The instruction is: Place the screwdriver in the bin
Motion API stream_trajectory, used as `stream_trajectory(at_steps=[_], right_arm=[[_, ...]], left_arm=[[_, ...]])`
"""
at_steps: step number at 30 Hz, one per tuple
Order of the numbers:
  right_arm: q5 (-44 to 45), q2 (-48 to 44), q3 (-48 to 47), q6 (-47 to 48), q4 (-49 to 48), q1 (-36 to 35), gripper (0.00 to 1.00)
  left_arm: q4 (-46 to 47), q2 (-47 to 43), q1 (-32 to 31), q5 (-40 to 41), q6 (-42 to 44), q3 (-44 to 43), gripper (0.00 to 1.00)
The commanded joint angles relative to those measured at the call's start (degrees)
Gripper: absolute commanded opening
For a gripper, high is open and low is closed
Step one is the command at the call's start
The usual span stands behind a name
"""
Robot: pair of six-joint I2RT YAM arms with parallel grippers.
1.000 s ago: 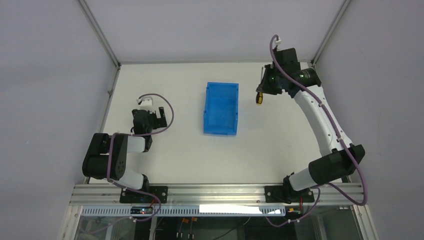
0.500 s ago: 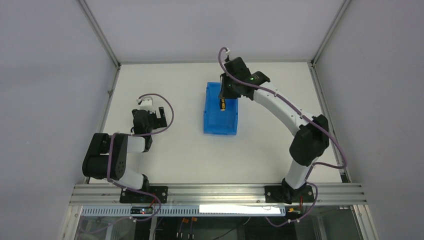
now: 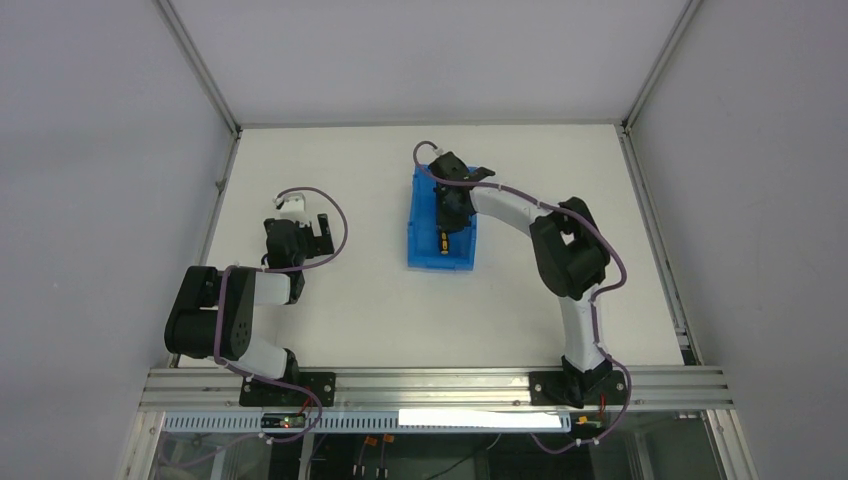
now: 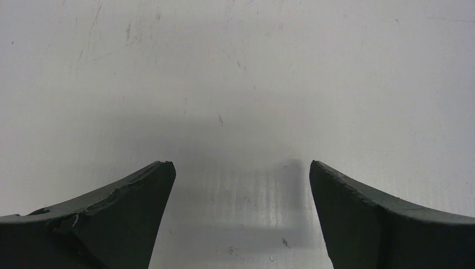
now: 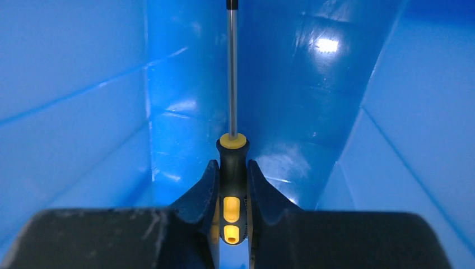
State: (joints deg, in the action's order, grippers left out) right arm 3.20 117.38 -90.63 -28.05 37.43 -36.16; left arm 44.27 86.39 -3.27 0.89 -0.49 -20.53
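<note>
The blue bin [image 3: 422, 245] stands in the middle of the table. My right gripper [image 3: 446, 222] reaches down into it, shut on the screwdriver [image 5: 232, 179] by its black and yellow handle. In the right wrist view the thin metal shaft points straight away from the fingers [image 5: 203, 193] toward the bin's far wall [image 5: 291, 73], with blue walls all around. From above, the yellow handle end of the screwdriver [image 3: 444, 241] shows just below the gripper inside the bin. My left gripper [image 4: 241, 168] hangs open over bare white table at the left, far from the bin, nothing between its fingers.
White enclosure walls ring the table [image 3: 540, 150]. A metal rail [image 3: 430, 385] carries both arm bases at the near edge. The right arm's elbow [image 3: 570, 250] bends just right of the bin.
The right arm swung left from the table's far right corner, carrying the screwdriver over the bin and then down into it. The left arm has not moved.
</note>
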Motion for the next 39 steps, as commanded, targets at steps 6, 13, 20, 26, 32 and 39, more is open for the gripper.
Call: stream_trajectory(at_steps=[6, 13, 20, 26, 32, 39], right_arm=[[2.33, 1.84, -1.93, -0.06, -0.30, -1.32, 0.26], [4.51, -3.25, -6.87, 2.29, 4.57, -1.94, 0.51], [6.33, -14.22, -10.04, 7.12, 7.50, -1.61, 0.79], [5.78, -28.86, 2.33, 11.03, -0.97, 4.76, 0.99], [7.94, -41.71, 27.37, 14.22, -17.41, 16.21, 0.99], [9.02, -44.61, 44.51, 14.21, -30.39, 22.98, 0.99]], left_arm=[[2.22, 0.00, 0.44, -1.14, -0.39, -1.17, 1.00], [2.22, -0.04, 0.45, -1.15, -0.34, -1.17, 1.00], [2.27, -0.08, 0.45, -1.11, -0.38, -1.17, 1.00], [2.24, -0.08, 0.46, -1.12, -0.38, -1.17, 1.00], [2.22, -0.02, 0.46, -1.09, -0.36, -1.17, 1.00], [2.27, -0.01, 0.41, -1.18, -0.39, -1.17, 1.00]])
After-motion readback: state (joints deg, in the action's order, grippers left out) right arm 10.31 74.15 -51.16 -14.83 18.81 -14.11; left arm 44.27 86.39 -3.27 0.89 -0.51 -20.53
